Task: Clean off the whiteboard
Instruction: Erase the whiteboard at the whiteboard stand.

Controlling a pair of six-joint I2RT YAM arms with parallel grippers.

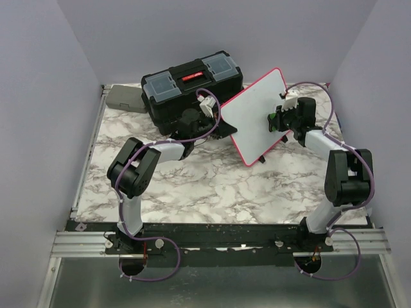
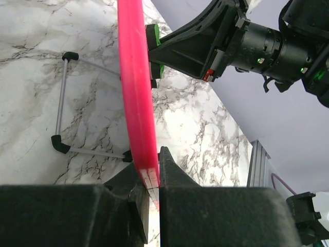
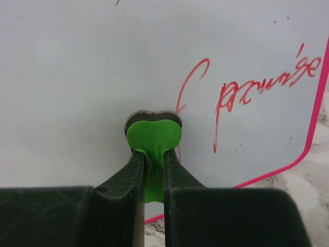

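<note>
The whiteboard (image 1: 253,115) with its pink-red frame stands tilted on the marble table. My left gripper (image 1: 215,119) is shut on the frame's left edge (image 2: 139,103), seen edge-on in the left wrist view. My right gripper (image 1: 277,119) is shut on a green heart-shaped eraser (image 3: 153,135) and presses its dark pad against the board face (image 3: 77,77). Red handwriting (image 3: 252,87) stays to the right of the eraser. In the left wrist view the eraser (image 2: 152,43) touches the board from the right.
A black toolbox (image 1: 189,86) with a red latch stands behind the board's left side. A grey box (image 1: 122,97) lies at the far left corner. The board's wire stand with black feet (image 2: 64,103) rests on the marble table (image 1: 212,186).
</note>
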